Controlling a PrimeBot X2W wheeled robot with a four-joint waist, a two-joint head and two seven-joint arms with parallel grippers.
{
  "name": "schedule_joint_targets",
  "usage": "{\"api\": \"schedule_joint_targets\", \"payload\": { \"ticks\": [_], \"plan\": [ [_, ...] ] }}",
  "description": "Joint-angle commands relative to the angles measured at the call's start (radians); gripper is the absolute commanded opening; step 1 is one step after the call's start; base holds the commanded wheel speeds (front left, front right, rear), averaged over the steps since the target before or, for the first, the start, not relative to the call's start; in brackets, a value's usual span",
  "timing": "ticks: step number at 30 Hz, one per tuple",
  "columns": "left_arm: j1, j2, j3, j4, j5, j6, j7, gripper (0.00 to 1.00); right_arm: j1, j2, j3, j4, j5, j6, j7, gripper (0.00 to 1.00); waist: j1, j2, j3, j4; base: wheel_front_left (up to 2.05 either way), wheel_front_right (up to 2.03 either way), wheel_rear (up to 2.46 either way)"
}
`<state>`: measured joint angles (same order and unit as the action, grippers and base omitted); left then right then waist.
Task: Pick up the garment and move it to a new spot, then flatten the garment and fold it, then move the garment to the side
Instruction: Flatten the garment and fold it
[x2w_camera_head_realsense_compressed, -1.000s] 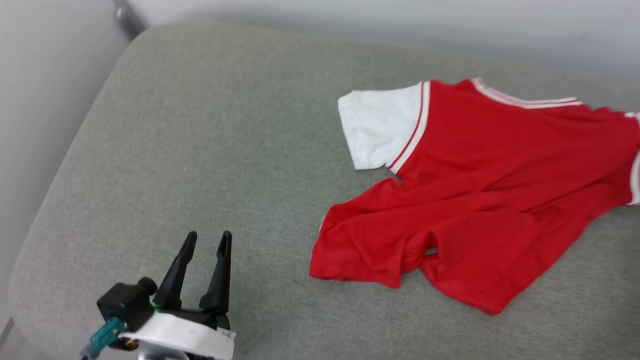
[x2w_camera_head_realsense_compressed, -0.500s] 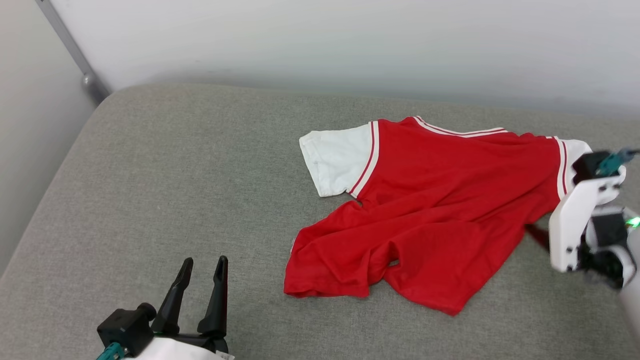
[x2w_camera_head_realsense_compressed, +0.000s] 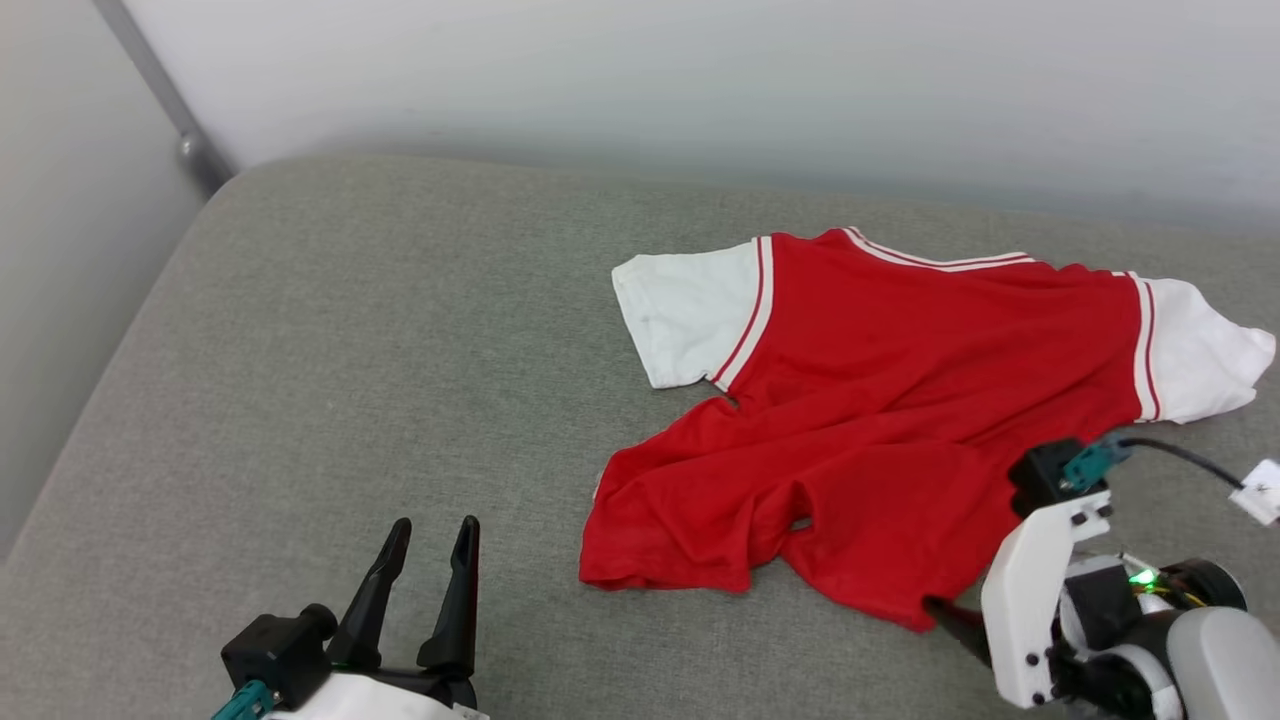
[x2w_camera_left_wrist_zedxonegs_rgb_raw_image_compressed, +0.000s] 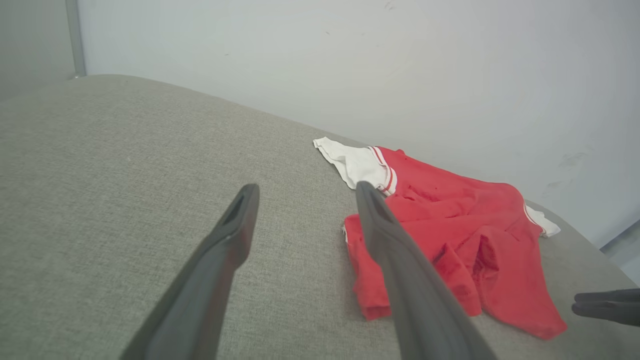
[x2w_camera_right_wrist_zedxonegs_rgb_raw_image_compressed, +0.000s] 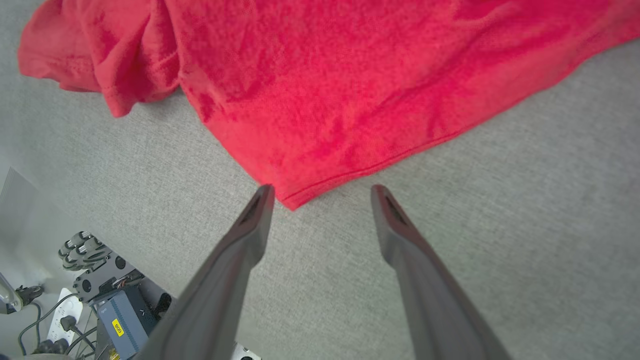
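On the right gripper (x2w_camera_right_wrist_zedxonegs_rgb_raw_image_compressed: 322, 192), 2 long, dark, tapered fingers (x2w_camera_right_wrist_zedxonegs_rgb_raw_image_compressed: 247, 240) stand spread and empty, their tips just beside a pointed hem corner of the garment (x2w_camera_right_wrist_zedxonegs_rgb_raw_image_compressed: 325, 90). The left gripper (x2w_camera_head_realsense_compressed: 434, 525) is also spread, pinching nothing, and sits well apart from the garment's crumpled hem. The garment — thin red knit, white short sleeves, striped trim — lies rumpled on a grey woven cushion (x2w_camera_head_realsense_compressed: 350, 350).

The red, white-sleeved jersey garment (x2w_camera_head_realsense_compressed: 900, 400) lies on the grey fabric cushion (x2w_camera_head_realsense_compressed: 350, 350); left claw (x2w_camera_head_realsense_compressed: 434, 524) well left of it, right claw (x2w_camera_right_wrist_zedxonegs_rgb_raw_image_compressed: 322, 192) just before its near corner.
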<state>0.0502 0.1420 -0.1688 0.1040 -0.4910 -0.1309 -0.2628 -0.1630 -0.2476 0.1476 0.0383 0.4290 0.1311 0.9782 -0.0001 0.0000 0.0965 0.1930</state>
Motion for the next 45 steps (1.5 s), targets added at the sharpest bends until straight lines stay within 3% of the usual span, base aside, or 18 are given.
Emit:
{"api": "schedule_joint_targets", "payload": {
  "ticks": [1, 10, 20, 21, 22, 27, 32, 37, 41, 45],
  "plan": [
    [-0.016, 0.001, -0.002, 0.003, -0.005, 0.0, -0.002, 1.0, 0.012, 0.004, 0.004, -0.004, -0.014, -0.001, 0.003, 1.0, 0.0001, 0.0, 0.003, 0.006, 0.0, 0.0, 0.0],
    [-0.027, -0.001, -0.024, 0.017, -0.016, 0.0, -0.002, 1.0, -0.004, -0.001, 0.065, 0.066, -0.111, -0.001, -0.011, 1.0, 0.0001, 0.0, 0.014, 0.05, 0.0, 0.0, 0.0],
    [-0.041, -0.004, -0.041, 0.036, -0.026, 0.0, -0.002, 1.0, -0.062, 0.004, 0.118, 0.255, -0.125, -0.001, -0.16, 1.0, 0.0001, 0.0, 0.019, 0.071, 0.0, 0.0, 0.0],
    [-0.043, -0.004, -0.042, 0.037, -0.026, 0.0, -0.002, 1.0, -0.071, -0.007, 0.135, 0.27, -0.126, -0.001, -0.18, 0.44, 0.0001, 0.0, 0.02, 0.071, 0.0, 0.0, 0.0],
    [-0.044, -0.003, -0.044, 0.037, -0.027, 0.0, -0.002, 1.0, -0.076, -0.025, 0.163, 0.285, -0.127, -0.001, -0.198, 0.0, 0.0001, 0.0, 0.02, 0.071, 0.0, 0.0, 0.0],
    [-0.042, -0.002, -0.036, 0.039, -0.028, 0.0, -0.002, 1.0, -0.092, -0.057, 0.198, 0.34, -0.073, -0.001, -0.239, 0.0, 0.0001, 0.0, 0.018, 0.056, 0.0, 0.0, 0.0],
    [-0.028, -0.003, -0.014, 0.043, -0.025, 0.0, -0.002, 1.0, -0.078, -0.089, 0.217, 0.286, 0.021, -0.001, -0.208, 0.0, 0.0001, 0.0, 0.009, 0.023, 0.0, 0.0, 0.0],
    [-0.017, -0.009, 0.005, 0.037, -0.016, 0.0, -0.002, 1.0, -0.027, -0.165, 0.215, 0.132, 0.084, -0.001, -0.141, 0.0, 0.0001, 0.0, 0.002, -0.014, 0.0, 0.0, 0.0],
    [-0.016, -0.011, 0.011, 0.031, -0.011, 0.0, -0.002, 1.0, 0.093, -0.214, 0.116, -0.038, 0.115, -0.001, -0.038, 0.0, 0.0001, 0.0, -0.001, -0.045, 0.0, 0.0, 0.0],
    [-0.013, -0.009, 0.008, 0.027, -0.009, 0.0, -0.002, 1.0, 0.226, -0.213, 0.01, -0.165, 0.091, -0.001, 0.065, 0.0, 0.0001, 0.0, 0.006, -0.059, 0.0, 0.0, 0.0]
  ]
}}
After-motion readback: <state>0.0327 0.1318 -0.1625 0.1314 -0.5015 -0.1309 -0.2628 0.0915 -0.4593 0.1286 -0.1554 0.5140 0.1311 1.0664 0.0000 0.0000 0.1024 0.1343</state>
